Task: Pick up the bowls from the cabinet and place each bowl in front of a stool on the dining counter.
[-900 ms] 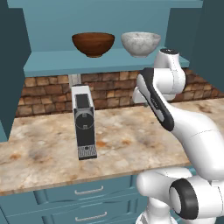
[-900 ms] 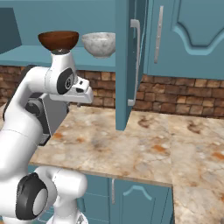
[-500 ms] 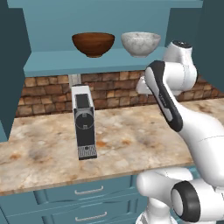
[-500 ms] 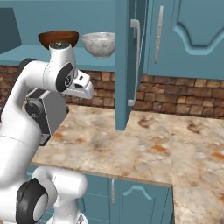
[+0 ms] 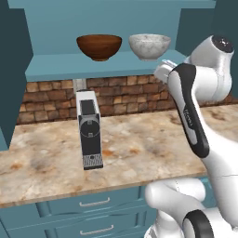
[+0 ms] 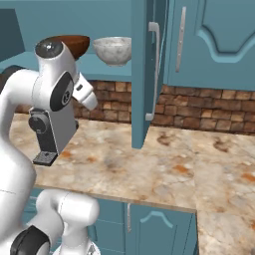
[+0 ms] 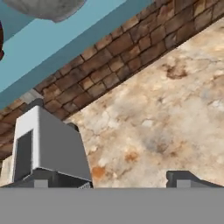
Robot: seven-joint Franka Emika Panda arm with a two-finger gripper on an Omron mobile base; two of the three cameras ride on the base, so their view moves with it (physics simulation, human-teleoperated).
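Observation:
Two bowls stand side by side on the shelf of the open teal cabinet [image 5: 56, 67]: a glossy reddish-brown wooden bowl [image 5: 99, 46] on the left and a grey-white marbled bowl [image 5: 149, 45] on the right. My gripper [image 7: 111, 180] is open and empty, its fingertips [image 7: 183, 178] far apart. It hangs in front of the shelf, higher than its top, looking down at the brick-backed counter. The marbled bowl [image 7: 43, 6] shows from the side at the top of the hand view, above the shelf edge [image 7: 65, 48]. The dining counter is out of view.
A grey coffee machine [image 5: 89, 135] stands on the marbled counter [image 5: 139, 148] under the wooden bowl, close to my left fingertip in the hand view. An open cabinet door [image 6: 144, 74] juts out right of the marbled bowl. Teal drawers [image 5: 93, 204] sit below.
The arm has risen and swung right, with its upper joint above shelf height. The bowls and coffee machine have stayed put.

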